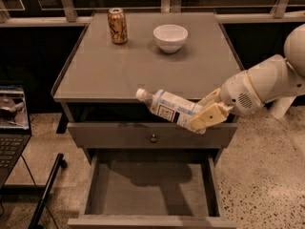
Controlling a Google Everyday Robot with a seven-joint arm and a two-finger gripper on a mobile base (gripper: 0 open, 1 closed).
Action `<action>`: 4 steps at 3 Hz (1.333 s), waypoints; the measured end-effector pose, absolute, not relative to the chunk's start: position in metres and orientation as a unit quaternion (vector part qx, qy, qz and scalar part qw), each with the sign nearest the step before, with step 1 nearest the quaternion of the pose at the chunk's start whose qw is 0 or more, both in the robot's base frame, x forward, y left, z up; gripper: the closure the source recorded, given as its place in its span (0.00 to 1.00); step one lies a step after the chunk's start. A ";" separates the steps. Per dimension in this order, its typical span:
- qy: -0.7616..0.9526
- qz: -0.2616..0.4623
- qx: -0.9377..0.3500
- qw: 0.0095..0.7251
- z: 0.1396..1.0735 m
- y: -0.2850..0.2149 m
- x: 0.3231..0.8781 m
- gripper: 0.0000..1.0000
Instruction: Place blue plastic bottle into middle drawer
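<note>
Transport step: the tool, at the front edge of the grey surface, clamps the pale-blue translucent plastic bottle; next, lower it into the open wide grey drawer.

The gripper above the middle drawer hides the blue plastic bottle base — label print seemingly unreadable.

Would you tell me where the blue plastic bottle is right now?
In the camera view, the gripper at centre-right holds the blue plastic bottle, cap pointing left, in the air above the knobbed drawer front and the open middle drawer.
</note>
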State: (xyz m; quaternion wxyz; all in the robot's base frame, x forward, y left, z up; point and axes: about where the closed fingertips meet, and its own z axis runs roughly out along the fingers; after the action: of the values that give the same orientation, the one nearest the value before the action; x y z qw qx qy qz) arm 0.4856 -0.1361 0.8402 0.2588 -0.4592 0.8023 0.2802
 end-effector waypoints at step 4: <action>0.832 0.291 -0.321 0.347 0.723 -0.148 0.423 1.00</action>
State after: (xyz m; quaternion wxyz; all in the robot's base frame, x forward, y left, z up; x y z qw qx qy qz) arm 0.4232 -0.1482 0.7226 0.3470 -0.3213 0.8318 0.2905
